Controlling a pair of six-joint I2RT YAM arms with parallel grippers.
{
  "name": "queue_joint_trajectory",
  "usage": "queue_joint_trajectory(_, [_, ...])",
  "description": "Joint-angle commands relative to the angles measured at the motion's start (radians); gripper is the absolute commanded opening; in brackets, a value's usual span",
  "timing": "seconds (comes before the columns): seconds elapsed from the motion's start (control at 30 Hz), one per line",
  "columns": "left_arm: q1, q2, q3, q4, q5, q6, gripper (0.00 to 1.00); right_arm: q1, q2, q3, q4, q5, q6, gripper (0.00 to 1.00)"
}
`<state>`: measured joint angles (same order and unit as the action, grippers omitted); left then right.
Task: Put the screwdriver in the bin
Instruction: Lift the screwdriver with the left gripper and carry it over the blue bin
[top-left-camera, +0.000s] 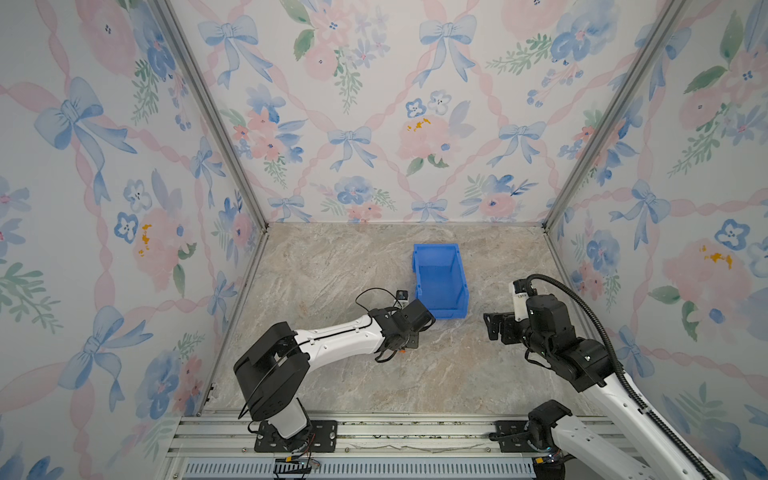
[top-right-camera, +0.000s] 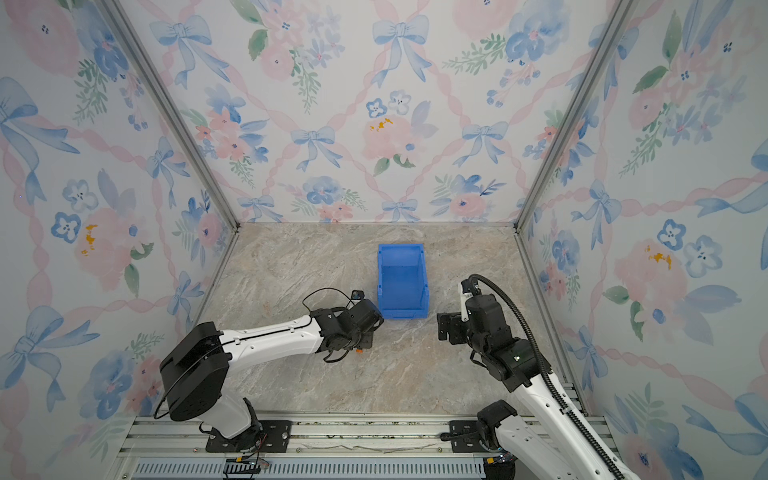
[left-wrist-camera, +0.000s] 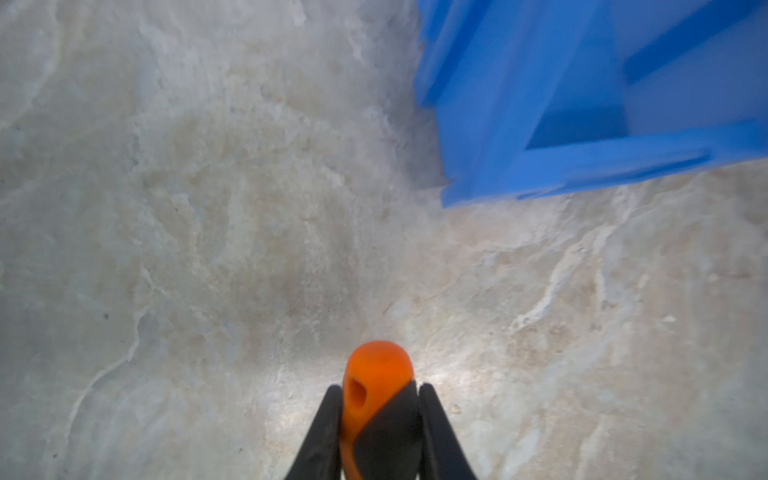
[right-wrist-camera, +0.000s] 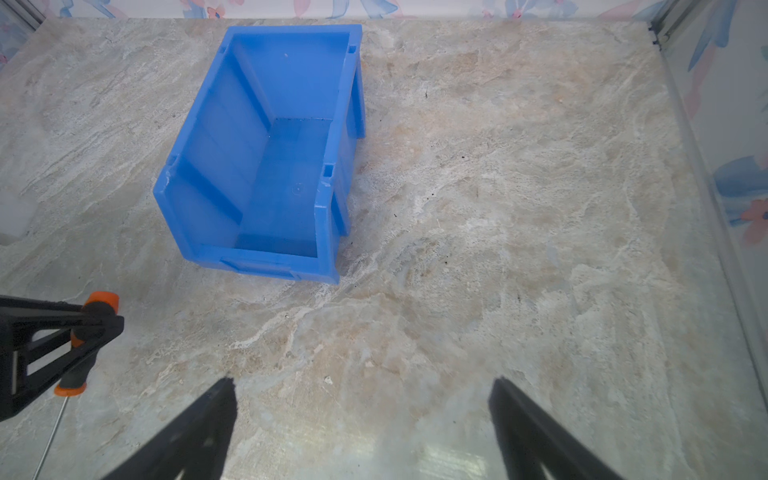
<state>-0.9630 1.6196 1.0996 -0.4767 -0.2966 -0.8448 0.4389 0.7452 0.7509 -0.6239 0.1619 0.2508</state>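
Observation:
The screwdriver (left-wrist-camera: 376, 365) has a black-and-orange handle, and my left gripper (left-wrist-camera: 378, 388) is shut on that handle, with its orange end poking out past the fingertips. In the right wrist view the screwdriver (right-wrist-camera: 97, 305) shows between the left gripper's (right-wrist-camera: 104, 324) fingers, its thin grey shaft (right-wrist-camera: 54, 432) running on below the handle. The blue bin (top-left-camera: 436, 248) (top-right-camera: 399, 248) (right-wrist-camera: 220, 145) stands on the table with nothing in it, a short way beyond the left gripper (top-left-camera: 409, 338); its near corner (left-wrist-camera: 478, 124) shows in the left wrist view. My right gripper (right-wrist-camera: 361, 386) (top-left-camera: 492, 326) (top-right-camera: 442, 328) hangs open with nothing in it, to the right of the bin's low front lip.
The marble-patterned tabletop (top-left-camera: 374, 386) is enclosed by floral walls (top-left-camera: 353, 124) on three sides with metal corner posts. An aluminium rail (top-left-camera: 395, 432) carrying both arm bases runs along the front edge.

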Motion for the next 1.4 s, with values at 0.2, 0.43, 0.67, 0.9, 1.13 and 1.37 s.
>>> queue_joint_trajectory(0.2, [0.031,0.228,0.395,0.003,-0.002,0.108,0.07,-0.083,0.01,0.001,-0.015,-0.037,-0.035,0.97])
queue_joint_trajectory(0.43, [0.092,0.452,0.693,0.003,0.031,0.114,0.08,-0.123,0.042,0.038,-0.029,-0.053,-0.066,0.97])
queue_joint_trajectory(0.67, [0.151,0.628,0.87,0.002,0.045,0.107,0.1,-0.158,0.058,0.041,-0.033,-0.064,-0.064,0.97])
queue_joint_trajectory(0.9, [0.167,0.734,0.955,0.003,0.008,0.116,0.12,-0.164,0.078,0.05,-0.028,-0.065,-0.078,0.97])
queue_joint_trajectory(1.13, [0.167,0.78,0.959,0.003,-0.001,0.106,0.16,-0.166,0.095,0.054,-0.014,-0.076,-0.083,0.97])
queue_joint_trajectory(1.37, [0.165,0.799,0.953,0.005,-0.009,0.1,0.2,-0.166,0.079,0.046,-0.014,-0.076,-0.082,0.97])
